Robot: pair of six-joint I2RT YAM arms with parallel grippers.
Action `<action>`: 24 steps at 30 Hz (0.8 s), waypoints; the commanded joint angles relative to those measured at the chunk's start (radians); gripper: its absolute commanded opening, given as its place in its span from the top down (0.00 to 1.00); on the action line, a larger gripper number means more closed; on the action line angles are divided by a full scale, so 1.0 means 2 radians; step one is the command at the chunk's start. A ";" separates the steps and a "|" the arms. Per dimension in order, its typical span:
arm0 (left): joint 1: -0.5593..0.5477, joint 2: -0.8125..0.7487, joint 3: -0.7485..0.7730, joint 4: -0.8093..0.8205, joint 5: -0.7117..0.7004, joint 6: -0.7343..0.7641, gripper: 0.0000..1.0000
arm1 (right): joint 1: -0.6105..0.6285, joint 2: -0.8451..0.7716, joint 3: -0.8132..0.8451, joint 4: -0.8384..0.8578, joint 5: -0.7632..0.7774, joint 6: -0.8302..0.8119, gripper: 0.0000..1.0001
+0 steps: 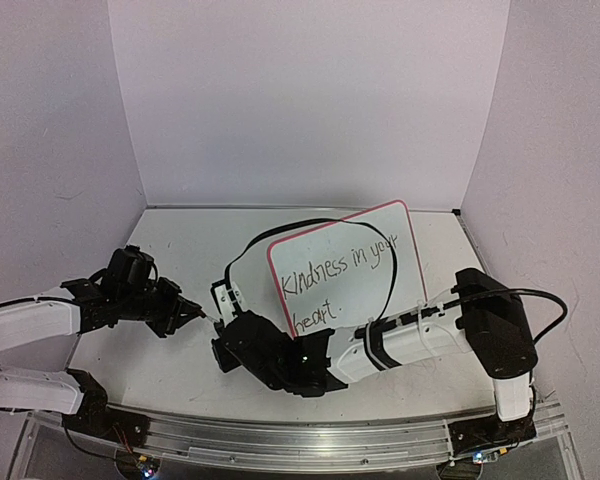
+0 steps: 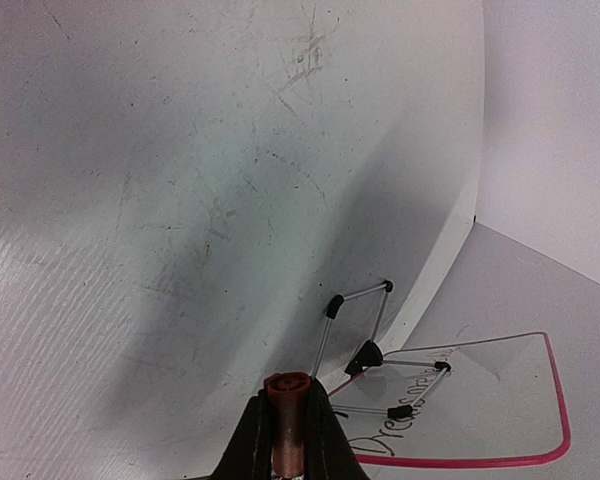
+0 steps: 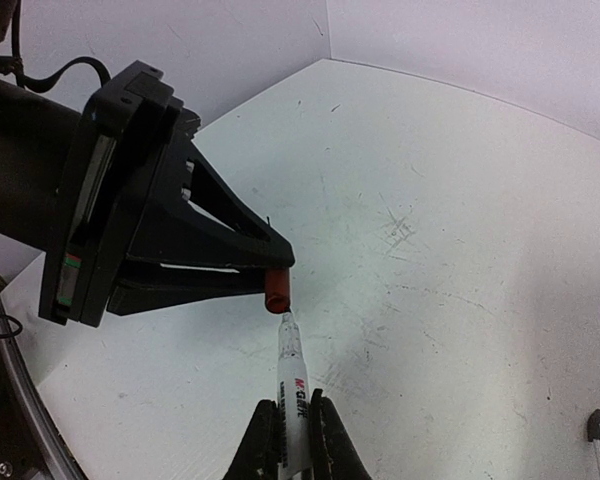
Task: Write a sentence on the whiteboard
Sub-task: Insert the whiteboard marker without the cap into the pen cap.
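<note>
From here I see the white, scuffed bench with the whiteboard propped up on it, tilted back, in the middle and a little toward the right edge. Its pink-red rim shows along the top and left side. The right arm lies across the front of it and hides its lower edge. The sentence on it reads "Kindness in your heart." in two black handwritten lines.

In the overhead view both tools meet toward the bench's front edge, just to the left of the board's lower left corner and not touching it. In the left wrist view the board sits low and to the right, beyond the fingers and apart from them. Its wire stand with black feet is between.

The right tool is clamped on a white marker, its fingers tight on the barrel and the tip pointing away from the wrist. The left tool is clamped on a red-brown cap. In the right wrist view this cap hangs directly beyond the marker's tip, almost in line with it. The tip is just beside the cap's open end. I cannot tell whether they touch.
</note>
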 commanded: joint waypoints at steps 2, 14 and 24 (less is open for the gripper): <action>0.002 0.002 0.003 0.020 0.003 0.000 1.00 | 0.001 -0.016 0.015 0.018 0.002 -0.006 1.00; 0.002 -0.002 0.003 0.025 0.008 -0.001 1.00 | 0.000 -0.002 0.031 0.017 0.001 -0.008 1.00; 0.002 -0.005 -0.001 0.026 0.006 -0.005 1.00 | 0.000 -0.010 0.020 0.016 0.000 -0.005 1.00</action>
